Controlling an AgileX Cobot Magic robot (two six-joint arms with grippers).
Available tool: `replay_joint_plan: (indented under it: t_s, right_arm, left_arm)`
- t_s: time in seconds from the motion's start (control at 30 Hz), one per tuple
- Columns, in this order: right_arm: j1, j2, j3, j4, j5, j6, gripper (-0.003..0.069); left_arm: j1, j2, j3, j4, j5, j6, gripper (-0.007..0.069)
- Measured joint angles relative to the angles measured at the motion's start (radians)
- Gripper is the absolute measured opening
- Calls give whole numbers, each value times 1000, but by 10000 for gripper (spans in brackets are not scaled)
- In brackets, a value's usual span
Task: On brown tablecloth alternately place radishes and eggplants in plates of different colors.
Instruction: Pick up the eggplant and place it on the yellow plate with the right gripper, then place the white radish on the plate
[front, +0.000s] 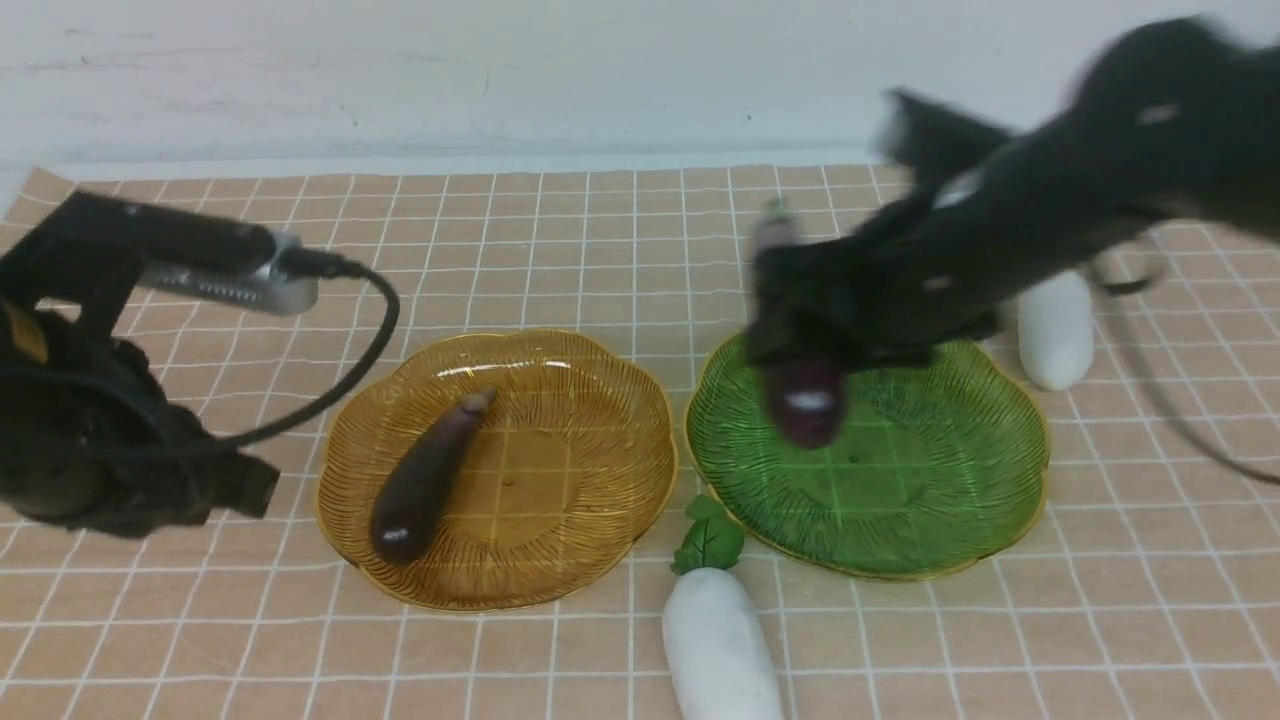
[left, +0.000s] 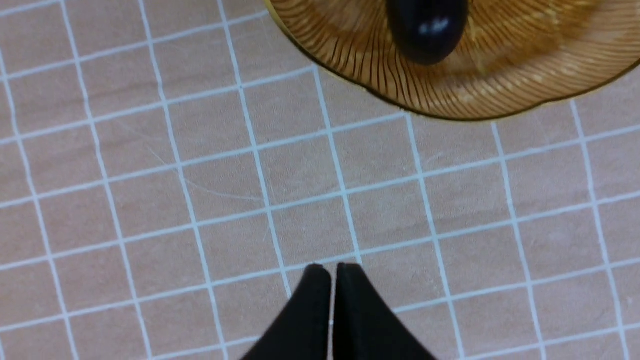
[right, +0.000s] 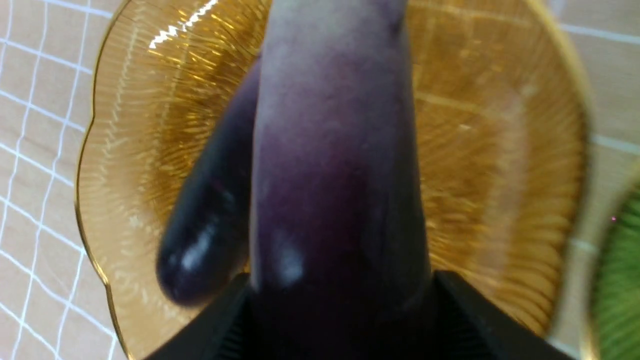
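While the right gripper (front: 800, 372) clamps an eggplant (front: 806, 405) over the left half of the green plate (front: 930, 490), a low release guards against rolling; left gripper (left: 332, 272) sits closed, empty, well left of it.

We find 2 ribbed plastic plates side by side on the brown gridded tablecloth (front: 250, 640): amber plate (front: 590, 440) left, green plate (front: 950, 480) right. 1 slender purple toy eggplant (front: 425, 480) lies in the amber plate; a 2nd eggplant (front: 806, 402) hangs over the green plate. 1 white toy radish (front: 720, 640) lies before the gap between them, a 2nd radish (front: 1055, 335) behind the green plate, rightward.
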Motion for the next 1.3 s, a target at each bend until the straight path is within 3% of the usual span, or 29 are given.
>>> replay_joint_plan:
  t_s: [0.27, 0.4, 0.5, 0.57, 0.7, 0.83, 1.07, 1.17, 1.27, 1.3]
  right_arm:
    - [5, 136, -217, -72, 123, 12, 547]
    - [-66, 132, -398, -310, 336, 18, 514]
    - [-178, 117, -494, -523, 374, 77, 443]
    - [-263, 101, -514, -592, 379, 117, 414]
    - [-432, 112, -520, -561, 392, 148, 412]
    - [-549, 192, -520, -464, 393, 127, 472]
    - [-577, 345, -520, -441, 363, 109, 589]
    - [-577, 391, -520, -464, 362, 108, 569]
    - [-577, 405, -522, -464, 365, 93, 475]
    - [-577, 402, -530, -464, 374, 77, 478]
  left_arm:
    - [0, -7, 4, 0, 11, 8, -3]
    - [0, -13, 4, 1, 19, 8, -3]
    - [0, -14, 4, 2, 26, 8, -3]
    - [0, -14, 4, 2, 39, 8, -3]
    - [0, -14, 4, 6, 73, 8, -3]
    - [0, -14, 4, 4, 149, 8, -3]
    - [0, -14, 4, -1, 150, 8, -3]
    - [0, -14, 4, -16, 150, 8, -3]
    - [0, -14, 4, -50, 146, 2, -3]
    - [0, -14, 4, -50, 138, 8, -3]
